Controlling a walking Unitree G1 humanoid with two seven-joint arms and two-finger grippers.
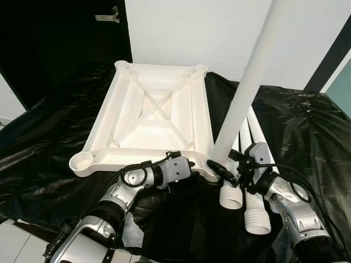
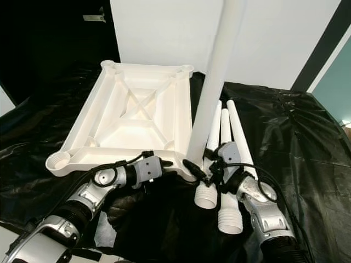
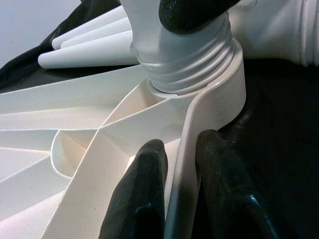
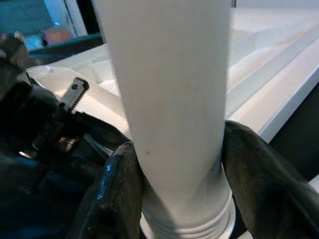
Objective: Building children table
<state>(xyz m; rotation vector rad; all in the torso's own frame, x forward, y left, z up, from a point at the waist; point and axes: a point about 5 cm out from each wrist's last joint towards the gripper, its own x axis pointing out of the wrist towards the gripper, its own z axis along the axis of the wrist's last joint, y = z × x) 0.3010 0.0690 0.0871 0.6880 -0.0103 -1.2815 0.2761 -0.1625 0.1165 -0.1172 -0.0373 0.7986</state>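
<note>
A white plastic table top (image 1: 153, 118) lies upside down on black sheeting, its ribbed underside facing up. A long white leg (image 1: 249, 82) stands upright in the near right corner socket (image 3: 219, 99); its threaded end (image 3: 184, 64) sits partly in the socket. My right gripper (image 1: 222, 167) is shut on the leg just above the thread, a finger (image 4: 259, 184) on either side. My left gripper (image 1: 184, 167) is shut on the table top's near rim (image 3: 182, 164) beside that socket, one finger inside the rim and one outside.
Three more white legs (image 1: 249, 186) lie side by side on the sheeting right of the table top, threaded ends toward me. The other corner sockets, such as the near left one (image 1: 81, 162), stand empty. A white wall (image 1: 219, 27) rises behind; a dark doorway (image 1: 60, 38) is at back left.
</note>
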